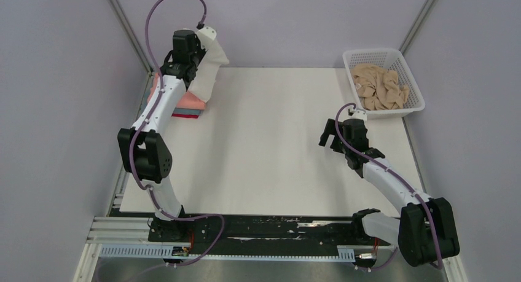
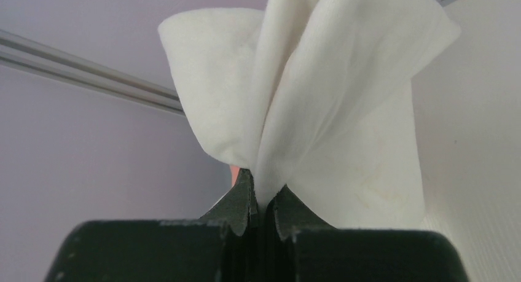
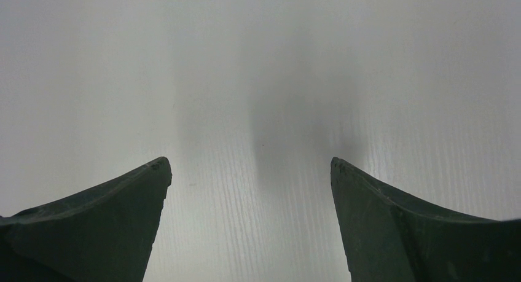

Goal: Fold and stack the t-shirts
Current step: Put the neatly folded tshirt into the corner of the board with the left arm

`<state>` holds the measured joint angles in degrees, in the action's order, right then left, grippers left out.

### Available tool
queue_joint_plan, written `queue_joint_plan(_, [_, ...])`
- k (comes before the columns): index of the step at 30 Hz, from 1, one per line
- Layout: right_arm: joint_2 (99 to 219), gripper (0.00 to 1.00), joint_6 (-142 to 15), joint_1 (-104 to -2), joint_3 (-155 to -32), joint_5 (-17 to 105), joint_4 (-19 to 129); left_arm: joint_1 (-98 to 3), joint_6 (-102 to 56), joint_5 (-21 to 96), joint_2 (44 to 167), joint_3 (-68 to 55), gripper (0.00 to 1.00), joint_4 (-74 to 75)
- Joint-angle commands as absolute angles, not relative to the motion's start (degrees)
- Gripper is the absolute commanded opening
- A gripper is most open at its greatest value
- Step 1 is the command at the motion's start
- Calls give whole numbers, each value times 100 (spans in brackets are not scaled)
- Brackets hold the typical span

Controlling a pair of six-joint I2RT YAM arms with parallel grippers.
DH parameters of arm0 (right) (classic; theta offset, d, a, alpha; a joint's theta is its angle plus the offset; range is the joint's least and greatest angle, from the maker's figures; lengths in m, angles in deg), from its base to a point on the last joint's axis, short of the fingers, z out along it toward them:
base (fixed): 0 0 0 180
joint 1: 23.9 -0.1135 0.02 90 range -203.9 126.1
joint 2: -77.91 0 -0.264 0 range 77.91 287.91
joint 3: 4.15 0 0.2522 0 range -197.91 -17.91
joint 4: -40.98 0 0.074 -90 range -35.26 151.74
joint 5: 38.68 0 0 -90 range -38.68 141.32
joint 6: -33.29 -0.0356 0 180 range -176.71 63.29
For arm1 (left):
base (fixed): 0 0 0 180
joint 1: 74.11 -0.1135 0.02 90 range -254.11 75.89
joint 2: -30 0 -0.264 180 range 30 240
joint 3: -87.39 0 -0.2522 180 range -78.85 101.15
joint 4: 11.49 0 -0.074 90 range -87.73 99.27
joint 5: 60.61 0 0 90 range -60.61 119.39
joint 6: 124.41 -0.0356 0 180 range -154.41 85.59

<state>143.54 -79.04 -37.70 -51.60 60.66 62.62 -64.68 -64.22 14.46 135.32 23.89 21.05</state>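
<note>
We see the left gripper (image 2: 263, 187) raised over the far left corner of the table (image 1: 276, 147), its jaws pinched together on a fold of the white t-shirt (image 2: 344, 110). In the left wrist view the cloth fans up and out from between the two dark fingers (image 2: 242, 199), gathered into soft pleats, and a sliver of pink shows just behind the fingertip. From the top camera the white t-shirt (image 1: 209, 70) hangs from that gripper and drapes down onto a stack of folded t-shirts (image 1: 184, 107) at the left edge of the table. The pink t-shirt (image 1: 190, 101) is the top layer we can make out there, with thin teal and red edges beneath it. We cannot tell how far the white cloth rests its weight on the stack, only that it covers the far part of it. The right gripper (image 1: 329, 134) sits well apart from all this, over the right half of the table. In the right wrist view its fingers (image 3: 110, 227) are spread wide with only bare tabletop between them, and it holds nothing. At the far right corner stands a white mesh basket (image 1: 375, 50) with a crumpled tan t-shirt (image 1: 381, 85) lying inside it.
</note>
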Motion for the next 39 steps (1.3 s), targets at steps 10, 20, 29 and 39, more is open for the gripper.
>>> queue_joint_plan(10, [14647, 100, -7892, -3770, -5380, 6392, 6209, -7179, -5613, 2433, 13609, 2833, 0, 2773])
queue_joint_plan(20, [14936, 100, -7900, -3773, -5468, 6600, 6296, -7774, -5675, 2692, 15424, 4157, 0, 3767])
queue_joint_plan(29, [15025, 100, -7906, -3766, -5560, 6643, 6392, -8188, -5393, 2668, 16156, 4876, 78, 3838])
queue_joint_plan(39, [14928, 100, -8192, -3768, -5640, 6855, 6519, -8252, -2578, 148, 15070, 4795, 100, 2882])
